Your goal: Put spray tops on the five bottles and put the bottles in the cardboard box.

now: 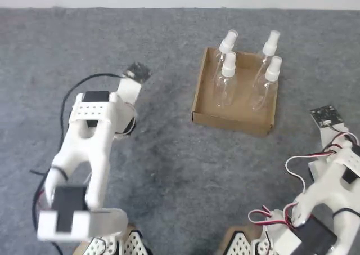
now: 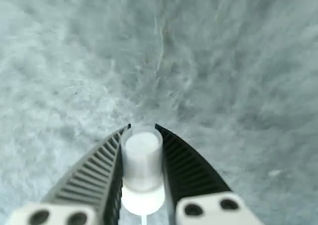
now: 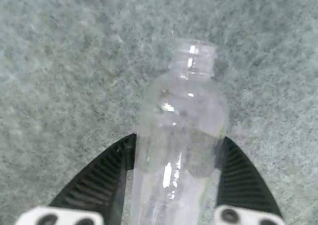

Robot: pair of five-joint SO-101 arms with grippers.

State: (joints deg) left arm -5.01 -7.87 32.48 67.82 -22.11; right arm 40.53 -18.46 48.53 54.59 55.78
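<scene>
In the left wrist view my left gripper [image 2: 141,129] is shut on a white spray top [image 2: 142,158], held above the grey carpet. My right gripper [image 3: 178,138] is half open around the body of a clear bottle [image 3: 181,120]; its open threaded neck [image 3: 195,56] carries no top. The cardboard box [image 1: 230,121] lies at the back right of the high view. Several clear bottles [image 1: 226,83] with white spray tops lie inside it. The left arm [image 1: 93,131] stands left of the box, and the right arm [image 1: 337,176] is at the lower right.
Grey carpet [image 1: 169,153] covers the whole table between the two arms and in front of the box. Loose cables [image 1: 298,165] hang by the right arm, and a black cable [image 1: 70,97] loops beside the left arm.
</scene>
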